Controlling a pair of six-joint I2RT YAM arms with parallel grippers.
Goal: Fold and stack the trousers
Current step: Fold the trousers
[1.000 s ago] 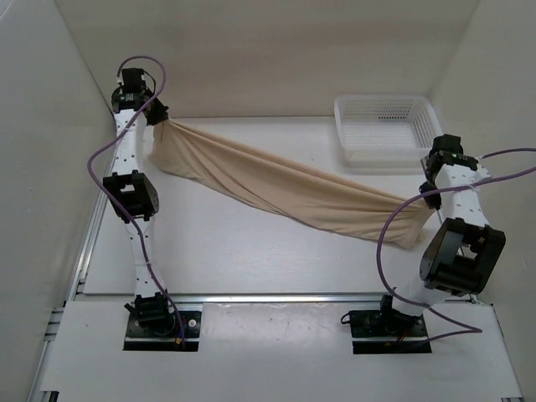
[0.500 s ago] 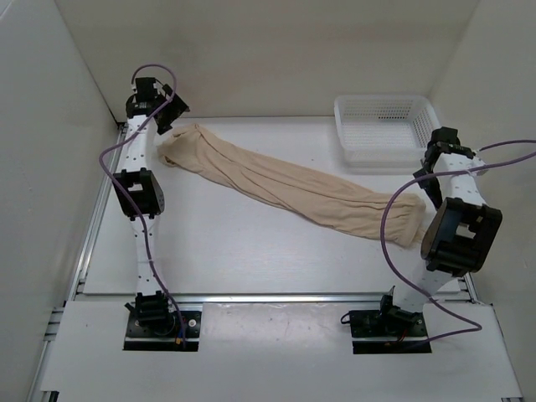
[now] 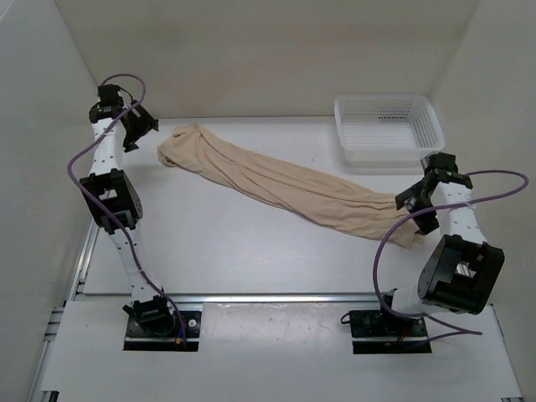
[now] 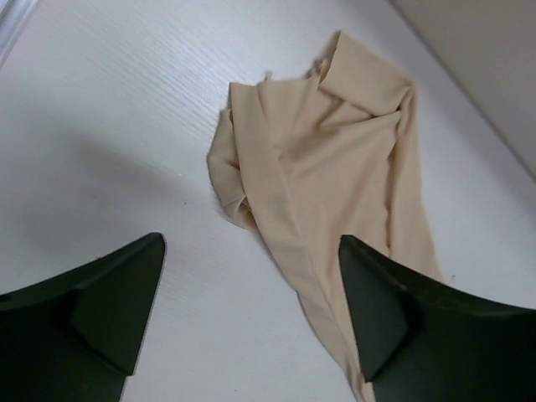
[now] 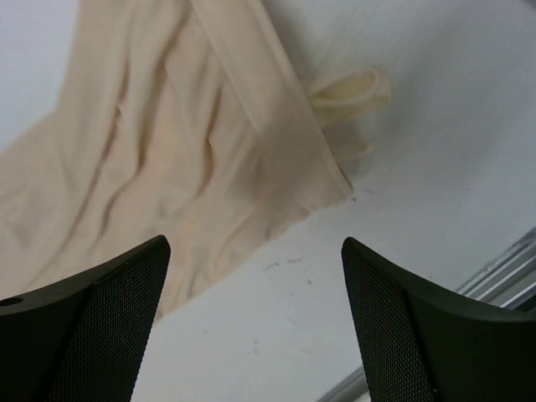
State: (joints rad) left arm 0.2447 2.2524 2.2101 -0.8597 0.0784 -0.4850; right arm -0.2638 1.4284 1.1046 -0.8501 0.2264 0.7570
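Trousers (image 3: 285,186): long beige wrinkly strip

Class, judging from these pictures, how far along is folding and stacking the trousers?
Done: the trousers lie stretched out in a long strip on the table. In hand: nothing; the left gripper and right gripper are both open, off the cloth. Left: every fold, then stacking.

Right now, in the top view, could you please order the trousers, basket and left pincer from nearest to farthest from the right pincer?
1. The trousers: their end lies beside the right pincer.
2. The basket: far right corner.
3. The left pincer: far left corner.
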